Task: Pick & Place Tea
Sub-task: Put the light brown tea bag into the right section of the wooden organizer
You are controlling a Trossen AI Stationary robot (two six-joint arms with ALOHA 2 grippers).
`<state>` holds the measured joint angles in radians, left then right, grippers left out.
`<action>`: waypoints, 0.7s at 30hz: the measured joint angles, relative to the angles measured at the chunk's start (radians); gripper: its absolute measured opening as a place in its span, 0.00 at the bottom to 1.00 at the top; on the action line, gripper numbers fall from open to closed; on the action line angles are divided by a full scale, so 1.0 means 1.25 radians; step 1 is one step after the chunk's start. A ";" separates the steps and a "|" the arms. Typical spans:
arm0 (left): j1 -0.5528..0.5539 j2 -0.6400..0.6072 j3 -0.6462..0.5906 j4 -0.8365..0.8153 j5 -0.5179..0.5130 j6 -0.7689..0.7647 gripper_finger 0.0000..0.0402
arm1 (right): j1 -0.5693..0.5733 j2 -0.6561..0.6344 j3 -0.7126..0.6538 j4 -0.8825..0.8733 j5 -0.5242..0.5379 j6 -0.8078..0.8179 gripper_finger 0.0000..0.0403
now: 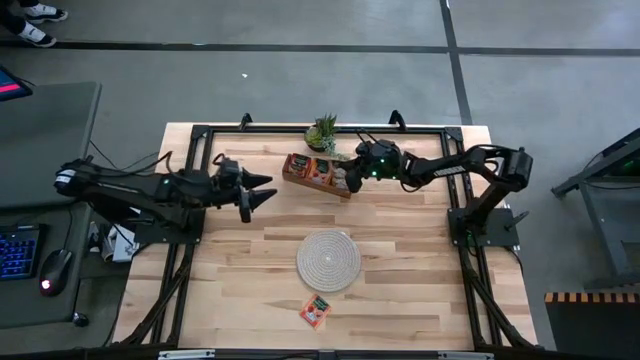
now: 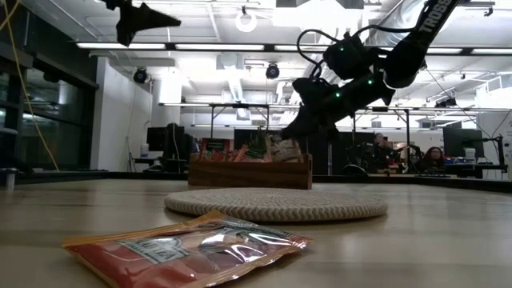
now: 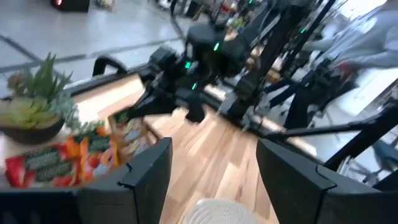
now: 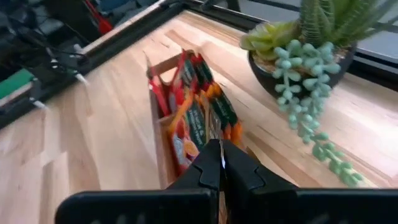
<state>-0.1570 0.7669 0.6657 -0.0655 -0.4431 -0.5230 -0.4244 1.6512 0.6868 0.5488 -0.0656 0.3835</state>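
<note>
High view: the right hand (image 1: 352, 178), clenched on a tea packet, hangs directly over the tea packets (image 1: 318, 167) standing in the wooden tray (image 1: 296, 177), while the released left hand (image 1: 262, 197) waits farther off beside it.

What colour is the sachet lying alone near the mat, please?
Orange-red sachet with a pale grey label; clearest in the low view.

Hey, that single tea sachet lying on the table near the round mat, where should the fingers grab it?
The tea sachet lies flat, apart from the mat. Probably come straight down and pinch across one crimped edge, since nothing stands up to grip.
</note>
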 joint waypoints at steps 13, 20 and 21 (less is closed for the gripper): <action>0.000 -0.037 -0.008 -0.040 0.018 0.017 0.58 | 0.052 0.000 0.000 -0.073 0.078 0.009 0.00; 0.000 -0.037 -0.008 -0.040 0.028 0.017 0.58 | 0.068 -0.001 0.000 -0.116 0.116 0.032 0.00; 0.000 -0.037 -0.008 -0.040 0.028 0.017 0.58 | 0.068 -0.001 0.000 -0.123 0.120 0.038 0.00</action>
<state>-0.1570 0.7208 0.6559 -0.1150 -0.4084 -0.5015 -0.3393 1.6505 0.6868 0.3954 0.0839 0.4315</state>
